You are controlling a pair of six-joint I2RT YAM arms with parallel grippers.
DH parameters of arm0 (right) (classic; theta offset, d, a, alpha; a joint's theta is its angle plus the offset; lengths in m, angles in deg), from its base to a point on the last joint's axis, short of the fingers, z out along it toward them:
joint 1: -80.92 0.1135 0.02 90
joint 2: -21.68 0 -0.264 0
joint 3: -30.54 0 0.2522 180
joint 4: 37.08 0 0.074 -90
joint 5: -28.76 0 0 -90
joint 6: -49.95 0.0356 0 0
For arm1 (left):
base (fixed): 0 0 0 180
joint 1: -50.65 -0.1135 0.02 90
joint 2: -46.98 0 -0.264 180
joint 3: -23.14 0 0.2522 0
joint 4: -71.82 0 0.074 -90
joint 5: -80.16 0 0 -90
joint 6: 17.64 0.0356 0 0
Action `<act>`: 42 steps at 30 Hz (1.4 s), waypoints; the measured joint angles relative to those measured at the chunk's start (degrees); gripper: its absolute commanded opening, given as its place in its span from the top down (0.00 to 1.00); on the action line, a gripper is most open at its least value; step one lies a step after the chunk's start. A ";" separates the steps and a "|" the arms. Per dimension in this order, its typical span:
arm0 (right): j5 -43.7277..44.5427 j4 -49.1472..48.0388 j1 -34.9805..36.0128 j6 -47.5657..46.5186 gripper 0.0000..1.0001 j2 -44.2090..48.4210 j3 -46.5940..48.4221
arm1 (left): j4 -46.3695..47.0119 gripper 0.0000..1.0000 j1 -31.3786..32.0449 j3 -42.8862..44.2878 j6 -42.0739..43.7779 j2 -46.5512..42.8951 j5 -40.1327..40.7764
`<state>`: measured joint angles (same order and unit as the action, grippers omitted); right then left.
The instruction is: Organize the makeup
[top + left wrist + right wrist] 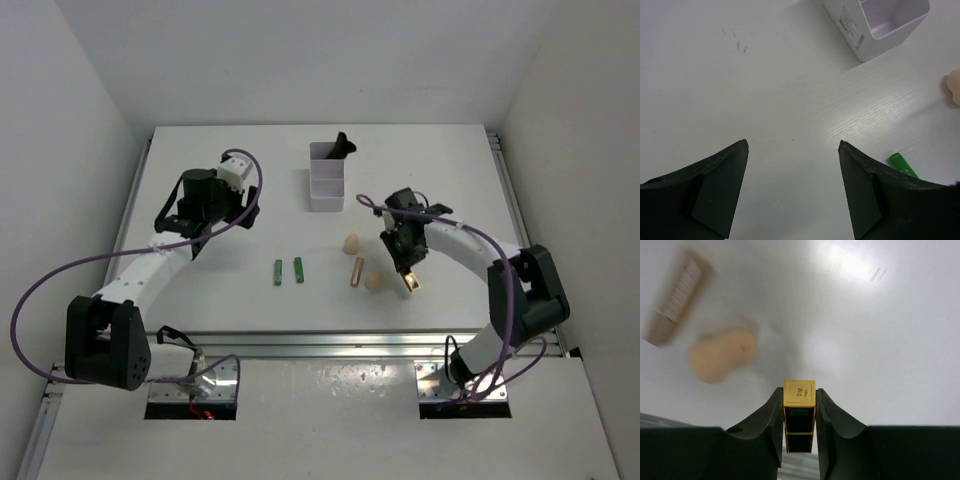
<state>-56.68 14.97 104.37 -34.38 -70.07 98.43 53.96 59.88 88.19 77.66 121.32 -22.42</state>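
Lipstick [799,412]: black-gold case clamped lengthwise by the right pincer [799,394], gold end poking out past the fingertips; to the near right of the white box [327,178]
Left pincer [792,145]: jaws wide apart, holding nothing, left of the box
Loose makeup: green tubes [278,271], rose-gold tube [357,271] and sponges [351,243] on the tabletop [230,295] in front of the box; brushes [343,145] in its far compartment
Risk: the smooth case could twist or slip in so narrow a hold; if it tilts it could catch the box wall

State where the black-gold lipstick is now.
The black-gold lipstick sits between the right gripper's fingers, just right of the nearer peach sponge in the top view.
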 measured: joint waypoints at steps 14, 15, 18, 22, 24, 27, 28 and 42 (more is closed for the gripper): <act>-10.19 -64.50 1.01 -2.40 1.00 -9.40 18.88 | 2.84 0.21 -3.06 -2.97 -1.33 0.00 0.59; -10.43 -68.13 1.22 -2.16 1.00 -13.40 20.98 | 2.91 0.21 -3.65 -3.17 -1.51 0.00 0.63; -10.34 -75.63 1.95 -1.95 1.00 -23.17 25.35 | 2.97 0.21 -5.09 -3.26 -1.97 0.00 0.87; -10.10 -79.47 2.75 -1.07 1.00 -32.52 30.97 | 3.17 0.21 -6.67 -3.26 -2.80 0.04 0.98; -10.14 -80.04 3.06 -0.57 1.00 -33.99 31.47 | 3.21 0.21 -7.21 -3.26 -2.97 0.17 1.05; -10.05 -81.07 3.32 0.26 1.00 -34.16 31.43 | 3.43 0.21 -7.80 -3.26 -3.02 0.90 1.03; -10.01 -82.16 3.32 0.52 1.00 -34.16 31.32 | 3.48 0.21 -7.85 -3.26 -3.02 1.29 1.01; -7.72 -85.92 3.34 3.26 1.00 -35.56 25.33 | 3.34 0.21 -8.26 -2.58 -2.99 4.04 0.22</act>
<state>-64.39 -70.95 107.71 -31.13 -105.63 123.76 57.30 51.62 85.61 74.66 125.37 -22.20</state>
